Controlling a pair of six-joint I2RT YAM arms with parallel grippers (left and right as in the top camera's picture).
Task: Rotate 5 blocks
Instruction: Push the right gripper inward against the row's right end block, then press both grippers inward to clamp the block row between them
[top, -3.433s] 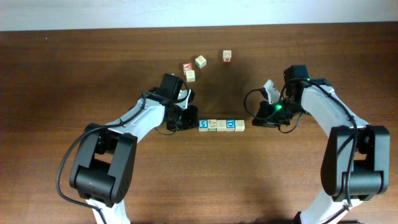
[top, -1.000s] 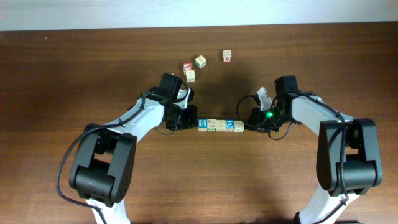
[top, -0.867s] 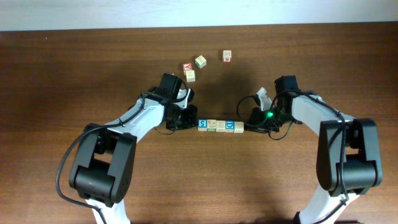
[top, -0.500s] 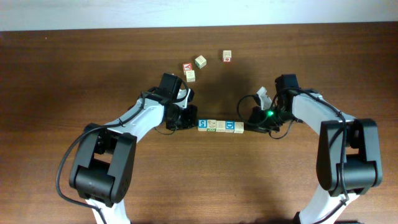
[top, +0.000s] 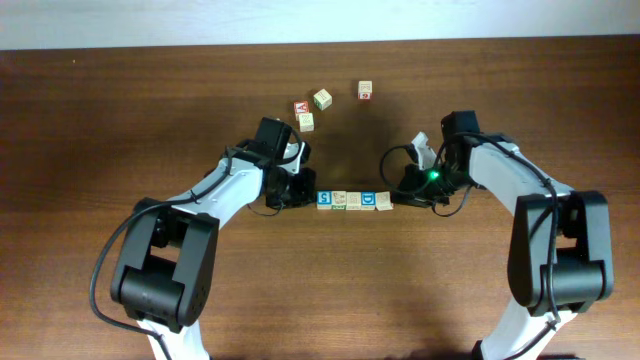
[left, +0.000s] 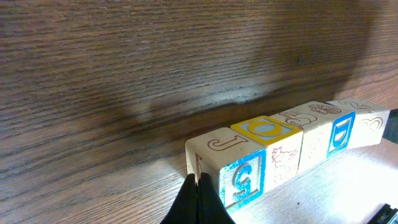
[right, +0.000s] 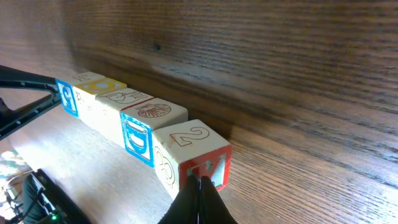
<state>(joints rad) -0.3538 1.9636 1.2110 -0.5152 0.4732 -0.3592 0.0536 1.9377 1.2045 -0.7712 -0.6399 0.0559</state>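
Overhead cam has the five small pale wooden alphabet cubes sitting in one tight row, touching side to side. They're about midway across the dark brown wooden table, right between the two arms. The left claw is at the left end of the row and the right claw is at the right end. Both claws are pinched fully closed with nothing between the fingers, so neither one actually has hold of a cube.

Left wrist cam: the closed black fingertips sit right up against the end cube with a J on top and a blue 5 on its side. Next along is the yellow O-topped cube. Right wrist cam is the same deal from the other end, with the tips against the cube with a 2 on top and a red printed side and a blue-faced cube just beside it.

Four loose wooden cubes are scattered farther back on the table, well apart from the row.
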